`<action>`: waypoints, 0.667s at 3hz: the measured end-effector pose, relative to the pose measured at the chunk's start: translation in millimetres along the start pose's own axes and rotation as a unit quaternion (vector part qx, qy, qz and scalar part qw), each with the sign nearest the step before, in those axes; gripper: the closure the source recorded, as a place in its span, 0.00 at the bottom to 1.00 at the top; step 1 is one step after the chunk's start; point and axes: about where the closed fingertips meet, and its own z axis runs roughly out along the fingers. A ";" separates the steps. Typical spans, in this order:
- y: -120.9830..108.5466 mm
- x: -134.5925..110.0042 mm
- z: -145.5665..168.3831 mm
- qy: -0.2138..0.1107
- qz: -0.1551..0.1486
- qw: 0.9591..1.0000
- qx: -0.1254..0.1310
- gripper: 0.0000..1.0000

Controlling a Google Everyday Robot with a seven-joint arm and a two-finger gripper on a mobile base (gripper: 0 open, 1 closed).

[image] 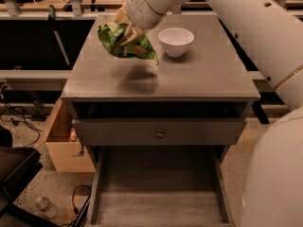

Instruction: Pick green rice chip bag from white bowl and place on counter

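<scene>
Opening to let go of green rice chip bag [127, 42] at its upper crumple, dangling it above counter [203, 74], just left of empty white bowl [176, 40]; casting shadow [139, 79] below, so probably not touching yet, though already being let go.

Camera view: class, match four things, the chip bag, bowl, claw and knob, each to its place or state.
1 green chip bag
2 white bowl
3 claw
4 round knob

A on the drawer front
B empty, on the counter
C at the bag's top, letting it go
D in the air, left of the bowl

Pairs: 1-D, 2-B, 3-C, 4-A.
</scene>
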 end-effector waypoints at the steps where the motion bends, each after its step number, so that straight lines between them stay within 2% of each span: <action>1: 0.2 -1.3 2.7 -0.002 0.000 1.000 -0.001 0.53; 2: 0.5 -2.3 5.2 -0.004 -0.001 1.000 -0.003 0.30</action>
